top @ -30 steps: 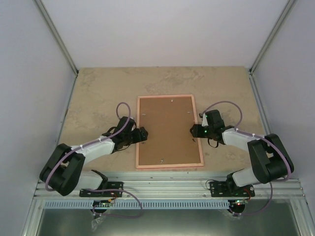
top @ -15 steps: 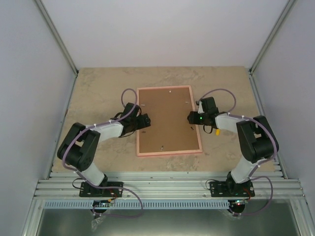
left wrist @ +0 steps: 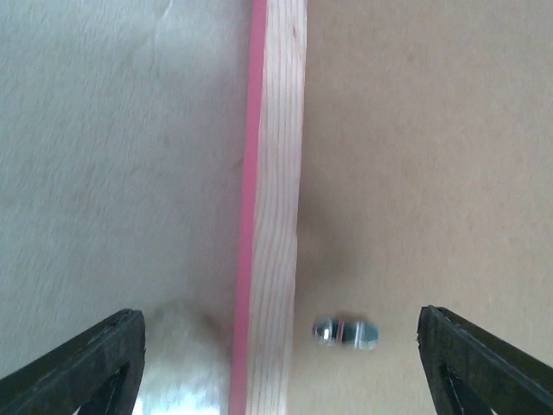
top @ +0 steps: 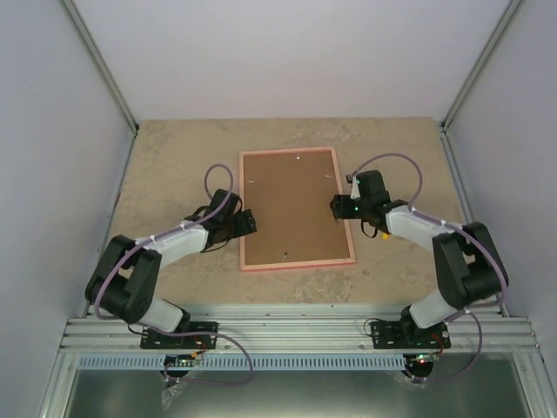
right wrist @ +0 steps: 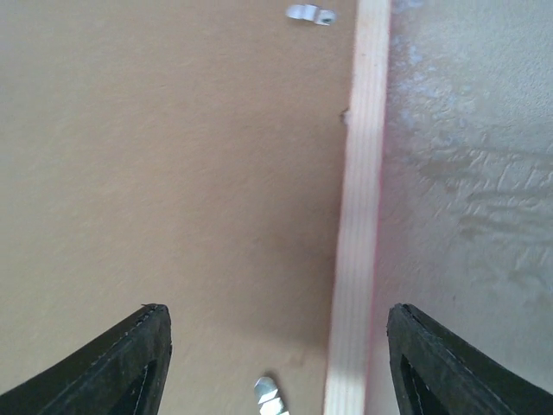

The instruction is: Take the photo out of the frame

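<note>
The pink frame (top: 241,209) lies face down on the table, its brown board back (top: 291,205) up. The photo is hidden beneath the board. My left gripper (top: 248,221) is open at the frame's left rail (left wrist: 275,199), its jaws straddling the rail and a small metal clip (left wrist: 345,332). My right gripper (top: 337,208) is open at the right rail (right wrist: 359,216), its jaws straddling the rail above another clip (right wrist: 268,394). A further clip (right wrist: 310,14) sits farther along the right rail.
The beige stone-patterned table (top: 174,165) extends around the frame. White walls enclose the back and both sides. A metal rail (top: 296,331) runs along the near edge by the arm bases.
The frame has slid toward the back of the table, and both grippers moved with it, staying at its left and right rails.
</note>
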`<state>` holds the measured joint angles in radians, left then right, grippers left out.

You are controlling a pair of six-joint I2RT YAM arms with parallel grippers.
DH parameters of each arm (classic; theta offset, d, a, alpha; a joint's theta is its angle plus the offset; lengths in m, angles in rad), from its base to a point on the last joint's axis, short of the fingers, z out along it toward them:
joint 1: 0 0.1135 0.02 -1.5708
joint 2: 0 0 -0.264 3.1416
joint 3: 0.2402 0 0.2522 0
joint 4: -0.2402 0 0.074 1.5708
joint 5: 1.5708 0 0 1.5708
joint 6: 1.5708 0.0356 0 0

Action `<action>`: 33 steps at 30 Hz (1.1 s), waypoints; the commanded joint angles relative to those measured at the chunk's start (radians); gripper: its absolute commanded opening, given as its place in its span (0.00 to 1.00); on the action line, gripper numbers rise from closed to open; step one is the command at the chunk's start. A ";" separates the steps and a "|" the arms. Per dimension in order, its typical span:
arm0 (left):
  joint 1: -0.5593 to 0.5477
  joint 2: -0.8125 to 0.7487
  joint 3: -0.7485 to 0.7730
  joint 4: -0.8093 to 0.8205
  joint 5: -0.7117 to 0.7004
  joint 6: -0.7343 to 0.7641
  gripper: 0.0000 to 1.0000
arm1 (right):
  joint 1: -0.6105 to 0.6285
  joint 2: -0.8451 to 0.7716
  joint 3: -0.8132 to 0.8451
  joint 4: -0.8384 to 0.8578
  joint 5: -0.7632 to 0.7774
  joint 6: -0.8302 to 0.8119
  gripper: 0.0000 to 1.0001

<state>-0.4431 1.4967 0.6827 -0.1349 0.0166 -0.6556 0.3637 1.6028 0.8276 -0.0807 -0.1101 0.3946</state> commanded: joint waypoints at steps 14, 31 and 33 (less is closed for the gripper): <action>-0.120 -0.155 -0.126 -0.126 -0.078 -0.063 0.64 | 0.251 -0.331 -0.197 -0.052 0.060 -0.063 0.78; -0.141 -0.121 -0.117 -0.112 -0.084 -0.073 0.30 | 0.363 -0.352 -0.204 -0.018 0.120 -0.132 0.83; -0.141 -0.127 -0.115 -0.114 -0.086 -0.068 0.25 | 0.382 -0.356 -0.202 -0.019 0.128 -0.142 0.83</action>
<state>-0.5785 1.3827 0.5652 -0.2214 -0.0517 -0.7265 0.7124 1.2667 0.6308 -0.1242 -0.0212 0.2893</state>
